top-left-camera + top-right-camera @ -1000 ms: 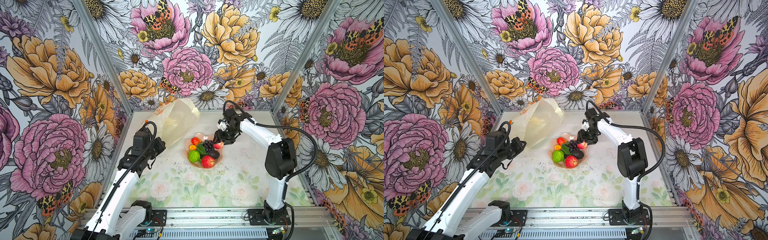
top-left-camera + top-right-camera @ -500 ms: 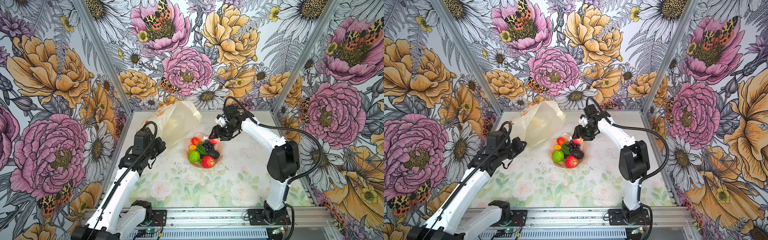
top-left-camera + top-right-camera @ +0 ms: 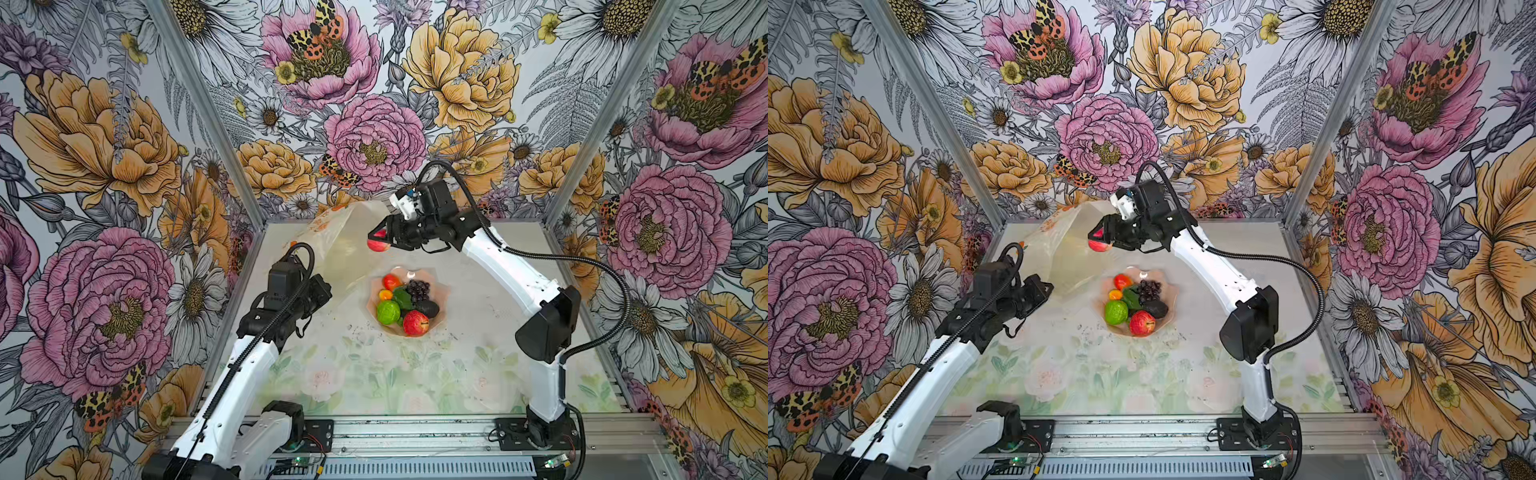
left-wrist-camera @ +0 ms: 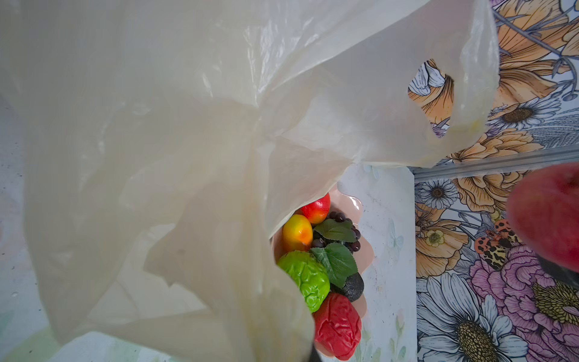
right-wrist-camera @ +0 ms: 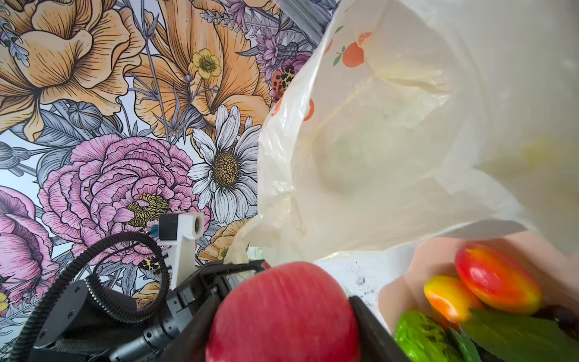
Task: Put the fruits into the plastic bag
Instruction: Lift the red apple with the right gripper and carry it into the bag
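Note:
The pale-yellow plastic bag [image 3: 345,245] [image 3: 1065,249] stands at the back left with its mouth facing the bowl. My left gripper [image 3: 327,290] is shut on the bag's near edge and holds it up; in the left wrist view the bag [image 4: 188,125] hides the jaws. My right gripper [image 3: 379,241] [image 3: 1099,242] is shut on a red apple [image 5: 283,313] in the air at the bag's mouth [image 5: 391,141]. In the pink bowl [image 3: 444,291] lie other fruits: a red apple [image 3: 415,323], a lime-green fruit [image 3: 388,311], grapes [image 3: 417,286], an avocado [image 3: 429,308] and a small orange [image 3: 385,294].
The bowl stands mid-table, just right of the bag and below the right gripper. Floral walls close the cell on three sides, with metal posts [image 3: 208,108] at the back corners. A metal rail [image 3: 415,432] runs along the front edge.
My right gripper has risen from the bowl with the red apple and moved back and left to the bag's mouth. The left arm has stayed put, holding the bag.

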